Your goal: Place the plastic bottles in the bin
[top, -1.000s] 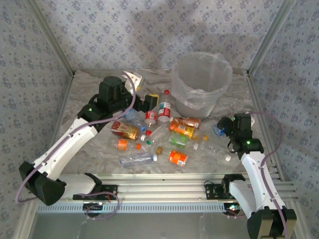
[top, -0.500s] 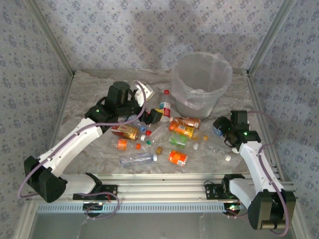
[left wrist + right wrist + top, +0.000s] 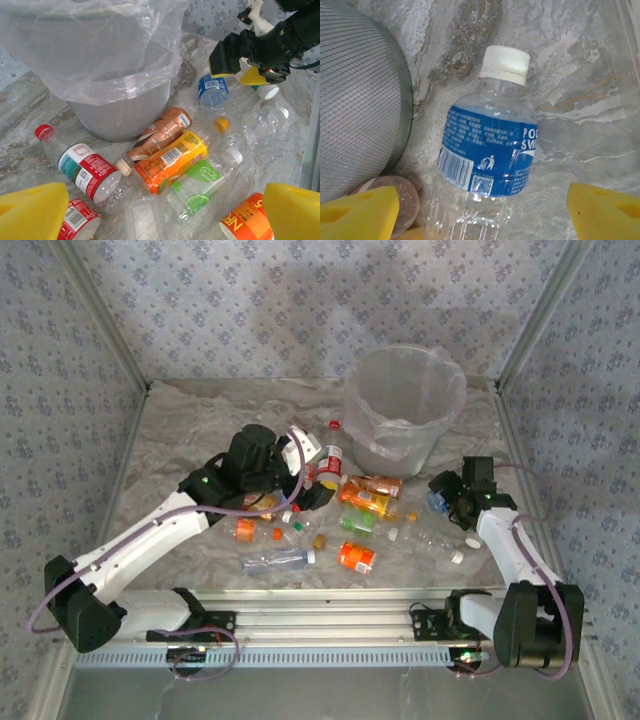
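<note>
A small clear plastic bottle with a blue label (image 3: 490,150) and a white screw cap lay on its side directly beneath the right gripper (image 3: 480,212). It ran lengthwise between the two yellow foam-padded fingers, its cap pointing away past the fingertips. The fingers stood spread wide, one on each side of the bottle with a gap on both sides, so nothing was gripped. The bottle looked empty, so it was probably very light, thin-walled and easily crushed, and smooth enough to slip or roll on its round body. The labelled middle, squeezed gently across its width, seemed the best place to take hold, with the shoulder below the cap as a stiffer alternative. Just outside one finger rose the meshed wall of the large round silver-grey metal bin (image 3: 360,100), lined with a clear plastic bag (image 3: 90,50). Everything lay on a grey marbled table top (image 3: 580,75). The left gripper (image 3: 162,212) hovered with its yellow fingers fully apart, holding nothing. Below and between them lay a green-labelled clear bottle (image 3: 197,182) and an orange-labelled plastic bottle (image 3: 170,160), side by side. A red-labelled bottle with a red cap (image 3: 82,167) lay off towards one finger, and the bin stood beyond the fingertips.
</note>
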Action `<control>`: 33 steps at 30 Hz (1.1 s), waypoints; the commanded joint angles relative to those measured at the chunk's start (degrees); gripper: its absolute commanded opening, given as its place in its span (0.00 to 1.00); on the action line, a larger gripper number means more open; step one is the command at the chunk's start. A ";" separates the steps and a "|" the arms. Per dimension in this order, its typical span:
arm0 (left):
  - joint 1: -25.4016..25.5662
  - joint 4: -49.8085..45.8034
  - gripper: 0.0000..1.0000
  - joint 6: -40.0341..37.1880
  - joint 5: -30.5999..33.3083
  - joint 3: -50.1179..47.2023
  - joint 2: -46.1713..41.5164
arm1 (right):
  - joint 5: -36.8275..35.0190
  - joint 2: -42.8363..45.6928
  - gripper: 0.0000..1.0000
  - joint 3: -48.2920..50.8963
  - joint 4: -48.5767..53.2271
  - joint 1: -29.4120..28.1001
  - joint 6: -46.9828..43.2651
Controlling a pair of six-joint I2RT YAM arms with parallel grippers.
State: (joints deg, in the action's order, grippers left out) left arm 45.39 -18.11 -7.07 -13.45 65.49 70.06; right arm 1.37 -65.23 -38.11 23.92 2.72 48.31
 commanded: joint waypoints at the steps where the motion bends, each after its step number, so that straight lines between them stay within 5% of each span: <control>1: 0.50 1.41 1.00 -0.86 0.51 -0.01 -1.51 | 0.78 -2.00 0.89 0.90 -3.26 0.75 1.04; 16: 0.99 0.97 1.00 -0.49 0.20 0.56 -0.89 | 2.55 -11.22 0.89 2.23 -11.60 -0.02 3.14; 33: 1.17 1.06 1.00 -0.42 0.32 0.43 -1.27 | 0.93 -13.52 0.75 1.72 -14.12 -0.53 3.90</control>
State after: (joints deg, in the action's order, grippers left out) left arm 46.15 -17.82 -7.07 -13.23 65.49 70.06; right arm 3.49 -77.91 -36.56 10.26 2.33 51.44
